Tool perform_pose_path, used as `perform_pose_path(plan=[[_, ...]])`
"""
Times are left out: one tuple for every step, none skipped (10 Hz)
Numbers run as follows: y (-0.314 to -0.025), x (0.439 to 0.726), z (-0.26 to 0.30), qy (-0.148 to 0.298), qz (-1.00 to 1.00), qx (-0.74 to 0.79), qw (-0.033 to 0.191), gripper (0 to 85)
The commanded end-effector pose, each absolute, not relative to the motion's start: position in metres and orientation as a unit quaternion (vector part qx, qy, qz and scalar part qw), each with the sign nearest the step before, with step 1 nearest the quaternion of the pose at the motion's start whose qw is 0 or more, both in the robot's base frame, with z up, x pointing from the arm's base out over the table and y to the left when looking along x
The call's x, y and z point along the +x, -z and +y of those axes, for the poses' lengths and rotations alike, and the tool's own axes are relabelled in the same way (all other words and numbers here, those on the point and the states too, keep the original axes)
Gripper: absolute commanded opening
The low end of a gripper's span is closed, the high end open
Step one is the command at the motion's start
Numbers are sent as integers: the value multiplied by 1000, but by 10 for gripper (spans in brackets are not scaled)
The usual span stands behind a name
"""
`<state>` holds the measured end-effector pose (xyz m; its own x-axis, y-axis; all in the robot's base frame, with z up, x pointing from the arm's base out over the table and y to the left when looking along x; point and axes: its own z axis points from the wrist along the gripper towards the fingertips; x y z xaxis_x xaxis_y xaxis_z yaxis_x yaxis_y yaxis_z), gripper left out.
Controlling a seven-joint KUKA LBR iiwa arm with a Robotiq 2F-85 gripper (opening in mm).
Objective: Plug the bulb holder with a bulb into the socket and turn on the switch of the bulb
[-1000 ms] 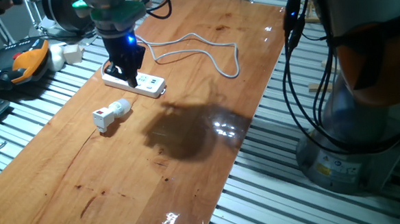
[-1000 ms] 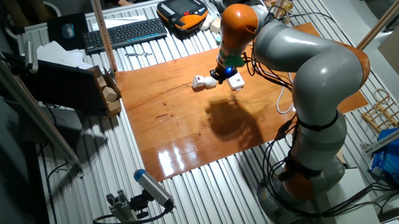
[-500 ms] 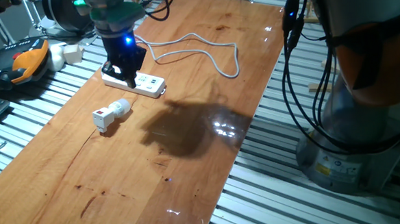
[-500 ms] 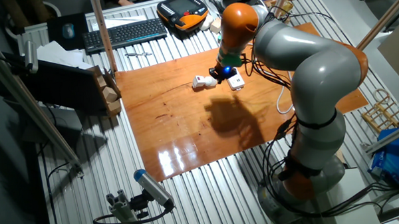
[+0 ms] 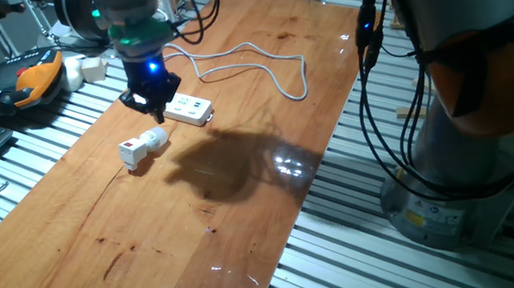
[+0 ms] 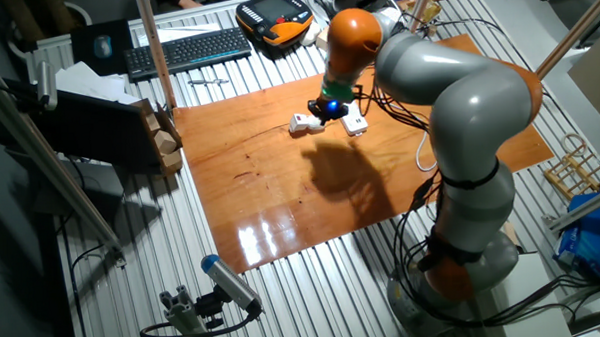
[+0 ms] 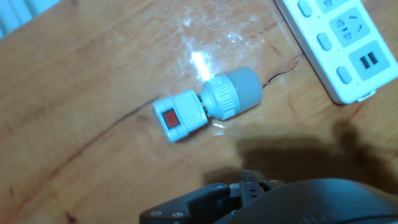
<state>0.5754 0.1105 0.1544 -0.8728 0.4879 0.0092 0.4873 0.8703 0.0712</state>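
White bulb holder (image 7: 180, 116) lies below the pincer (image 5: 152, 106).

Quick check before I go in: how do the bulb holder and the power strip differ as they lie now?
The bulb holder is short and boxy; the socket strip is long and flat. The holder shows a red switch; the strip shows only white outlets and buttons. The holder lies on its side with the bulb attached; the strip lies flat, face up. Both are white and rest apart on the table.

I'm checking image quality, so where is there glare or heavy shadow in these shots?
Hand view: bright glare on the wood just above the bulb, dark shadow below it. One fixed view: broad arm shadow and small glints mid-table. Other fixed view: glossy reflections near the table's front edge.
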Motion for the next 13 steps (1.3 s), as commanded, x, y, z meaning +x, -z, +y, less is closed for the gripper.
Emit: perform_pose_path(plan=[[-153, 578, 113, -36, 956, 292, 3, 0], [-153, 580, 117, -36, 951, 308, -2, 0], [-152, 581, 121, -35, 946, 323, -4, 0], [-148, 583, 124, -32, 944, 329, -3, 0], [-143, 584, 125, -31, 944, 329, -2, 0], [-137, 587, 127, -33, 943, 330, -2, 0], [-131, 589, 129, -34, 942, 333, -1, 0], [-126, 591, 131, -32, 942, 334, 2, 0], [-123, 593, 134, -32, 941, 336, 2, 0], [-121, 596, 138, -32, 940, 340, 0, 0], [-120, 598, 143, -30, 939, 344, -3, 0], [-121, 601, 148, -29, 937, 348, -8, 0], [-124, 603, 150, -28, 936, 351, -14, 0]])
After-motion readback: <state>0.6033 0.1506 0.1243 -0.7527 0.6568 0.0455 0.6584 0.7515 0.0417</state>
